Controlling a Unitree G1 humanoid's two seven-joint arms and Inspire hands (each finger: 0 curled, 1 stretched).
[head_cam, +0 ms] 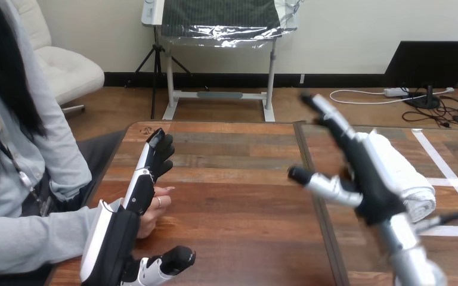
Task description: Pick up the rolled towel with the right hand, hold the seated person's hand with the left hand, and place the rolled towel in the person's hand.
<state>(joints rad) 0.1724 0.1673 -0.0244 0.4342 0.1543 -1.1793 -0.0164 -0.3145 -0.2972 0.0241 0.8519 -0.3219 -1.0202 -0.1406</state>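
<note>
The rolled white towel (407, 176) lies on the table's right part. My right hand (367, 179) hangs just left of it and partly in front of it, open, with straight fingers pointing up and away and the thumb spread to the left. I cannot tell whether it touches the towel. My left hand (119, 235) is at the table's left edge, open, its fingers (154, 156) stretched forward and its thumb out to the right. The person's hand (155, 210) is held above the table right against the palm side of my left hand, partly hidden by it. No finger of mine curls round it.
The wooden table (232, 196) has a dark seam running front to back near its middle. White tape lines (440, 159) mark its right part. The person sits at the left, with a forearm in a grey sleeve (30, 238) reaching over the table corner.
</note>
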